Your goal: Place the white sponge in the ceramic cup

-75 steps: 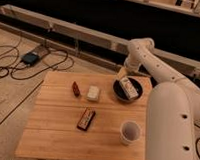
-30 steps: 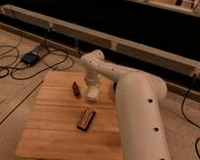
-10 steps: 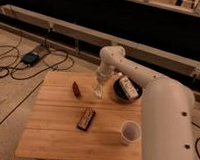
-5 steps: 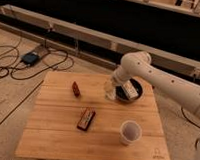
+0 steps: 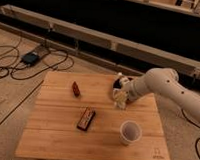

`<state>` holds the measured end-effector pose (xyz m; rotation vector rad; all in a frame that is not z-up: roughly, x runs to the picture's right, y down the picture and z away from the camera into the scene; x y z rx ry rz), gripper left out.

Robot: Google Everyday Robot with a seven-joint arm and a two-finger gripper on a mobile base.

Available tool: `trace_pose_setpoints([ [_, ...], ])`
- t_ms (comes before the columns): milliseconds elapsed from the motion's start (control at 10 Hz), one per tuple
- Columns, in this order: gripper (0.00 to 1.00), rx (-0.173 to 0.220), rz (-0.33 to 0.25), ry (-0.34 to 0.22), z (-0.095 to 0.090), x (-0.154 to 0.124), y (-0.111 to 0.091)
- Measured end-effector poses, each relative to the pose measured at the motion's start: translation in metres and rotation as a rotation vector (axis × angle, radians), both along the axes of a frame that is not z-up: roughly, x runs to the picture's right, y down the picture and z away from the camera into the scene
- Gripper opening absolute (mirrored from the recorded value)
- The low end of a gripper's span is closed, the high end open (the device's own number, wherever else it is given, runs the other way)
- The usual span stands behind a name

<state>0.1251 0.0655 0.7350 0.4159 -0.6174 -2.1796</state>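
Off-white and soft-looking, the white sponge hangs well above the tabletop, pinched in the gripper, whose fingers are closed tight on it. The gripper sits at the right-hand part of the table, at the end of the white arm that reaches in from the right. Just behind it, a black bowl is partly hidden by the arm. The ceramic cup stands upright nearer the front edge, below and slightly right of the sponge, apart from it. Further left on the wooden table lie a dark bar with white print and a small red object. Cables trail over the floor beyond.
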Motion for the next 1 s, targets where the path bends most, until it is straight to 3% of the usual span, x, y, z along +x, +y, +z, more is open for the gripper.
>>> trace_pose_setpoints([
  [400,0.00,0.024,-0.020,-0.056,-0.030,0.036,0.022],
  [1000,0.00,0.016,-0.106,-0.157,-0.063,0.041,0.059],
])
